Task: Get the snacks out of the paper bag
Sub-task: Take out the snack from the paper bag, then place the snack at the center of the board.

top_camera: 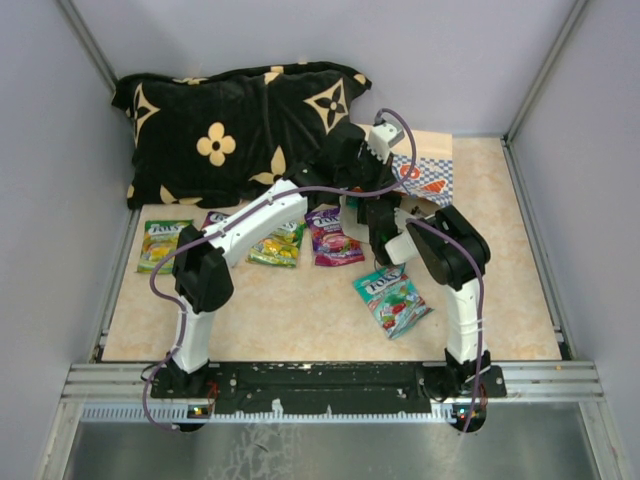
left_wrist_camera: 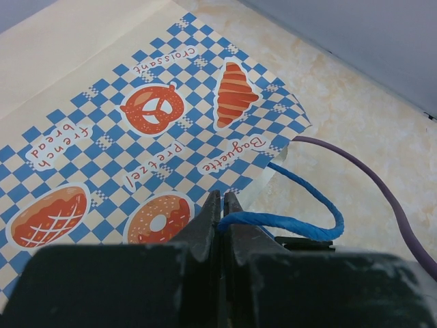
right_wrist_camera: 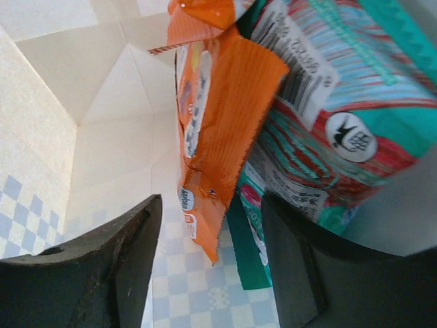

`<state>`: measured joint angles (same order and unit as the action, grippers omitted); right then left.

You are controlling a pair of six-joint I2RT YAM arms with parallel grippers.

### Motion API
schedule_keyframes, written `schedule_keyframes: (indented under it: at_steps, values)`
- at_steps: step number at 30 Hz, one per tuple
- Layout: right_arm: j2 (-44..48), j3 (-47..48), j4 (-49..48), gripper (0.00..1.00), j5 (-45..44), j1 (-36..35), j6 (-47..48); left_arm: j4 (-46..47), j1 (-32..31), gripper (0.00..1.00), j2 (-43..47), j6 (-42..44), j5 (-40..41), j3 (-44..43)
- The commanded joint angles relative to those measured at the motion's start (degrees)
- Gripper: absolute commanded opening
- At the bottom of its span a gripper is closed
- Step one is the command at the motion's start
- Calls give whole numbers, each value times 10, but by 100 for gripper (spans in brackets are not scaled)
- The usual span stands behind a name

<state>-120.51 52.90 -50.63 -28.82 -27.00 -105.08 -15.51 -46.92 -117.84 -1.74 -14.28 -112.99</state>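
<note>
The paper bag lies at the back right, blue-and-white checkered with orange pastry pictures. My left gripper is shut on its blue cord handle at the bag's mouth. My right gripper is open inside the bag, with its cream inner walls around it. An orange packet hangs between its fingers, without visible contact. A teal packet and a green one lie against the right finger. Snacks on the table are green, green-yellow, magenta and teal.
A black cushion with tan flowers fills the back left. Grey walls close in the table on the left, back and right. A purple cable runs past the bag's mouth. Both arms reach in to the bag.
</note>
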Motion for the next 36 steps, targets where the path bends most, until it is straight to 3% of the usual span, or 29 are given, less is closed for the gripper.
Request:
schedule_keyframes:
  at_steps: [1,4,5,8,12,17,24,28,32,36]
  values:
    - [-18,48,-17,56,-16,15,29,3,-6,0,32,-10,-16,-6]
    - [-33,76,-26,41,-6,20,54,2,-7,0,33,-11,-13,-2]
    - [-35,80,-34,28,-4,20,64,2,-7,0,33,-11,-13,-1]
    - [-24,63,-71,0,4,21,92,1,-7,0,31,-9,-8,0]
    - [28,13,-101,0,47,21,136,-1,-7,0,29,-5,2,-6]
    - [160,-63,-3,0,117,-2,208,-5,-6,0,19,-5,19,-28]
    - [415,-125,304,0,71,-87,382,-6,1,0,6,5,38,-41]
    - [546,-97,597,0,32,-114,370,-15,4,0,-3,16,49,-57]
    - [664,-108,795,0,14,-135,372,-13,8,0,-4,24,59,-62]
    - [771,-103,969,0,-40,-154,310,-8,15,0,-9,25,63,-62]
